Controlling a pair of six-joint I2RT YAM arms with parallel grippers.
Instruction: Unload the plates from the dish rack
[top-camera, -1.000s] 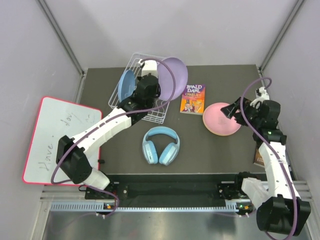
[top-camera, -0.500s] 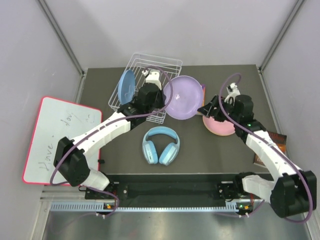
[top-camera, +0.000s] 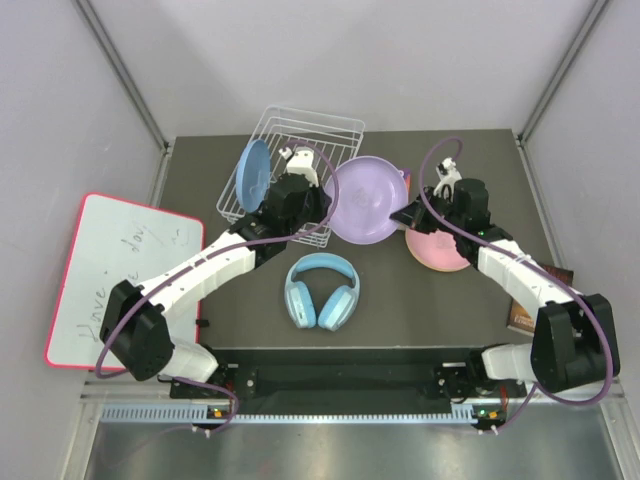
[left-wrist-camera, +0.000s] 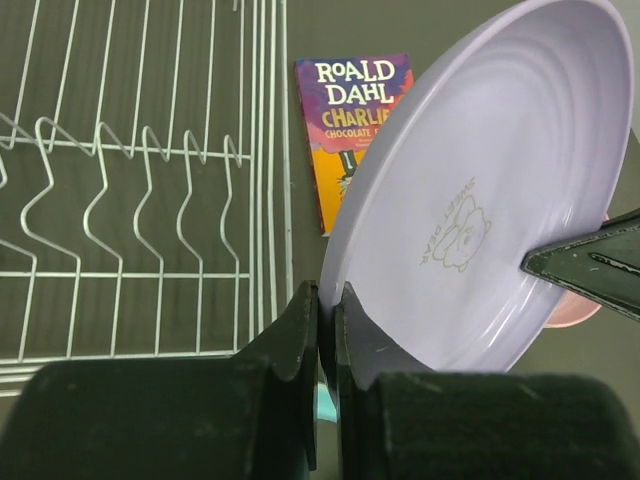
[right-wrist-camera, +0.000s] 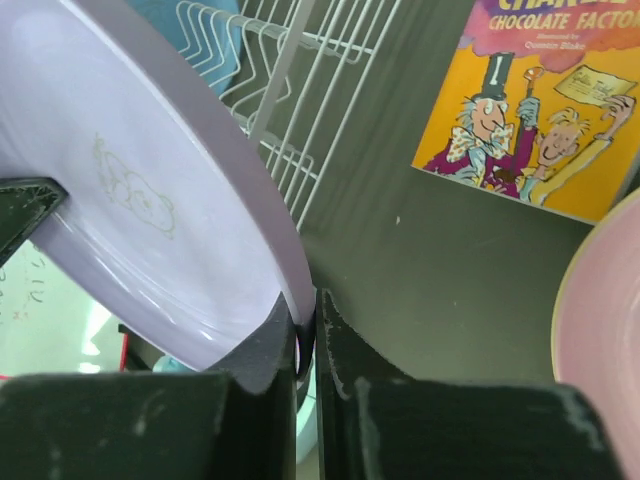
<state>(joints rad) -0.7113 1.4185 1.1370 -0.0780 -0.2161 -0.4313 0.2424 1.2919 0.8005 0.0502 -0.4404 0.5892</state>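
the left gripper is clenched on the near-left rim of the purple plate, its fingers pinching the edge between them. the right gripper is clamped on the opposite rim of the same plate, and the right wrist view shows both its fingers pressed tight against the edge. so the purple plate hangs between the two arms, tilted, above the table, just right of the rack and out of it. a faint bear print shows on its inner face.

the blue plate stands on edge at the left end of the rack. the rack's other slots in the left wrist view hold nothing. the pink plate lies flat on the table under the right arm, just beside the purple plate's right edge.

a roald dahl book lies on the table behind the purple plate, near the rack. blue headphones sit in front of the rack, and a whiteboard lies at the far left.
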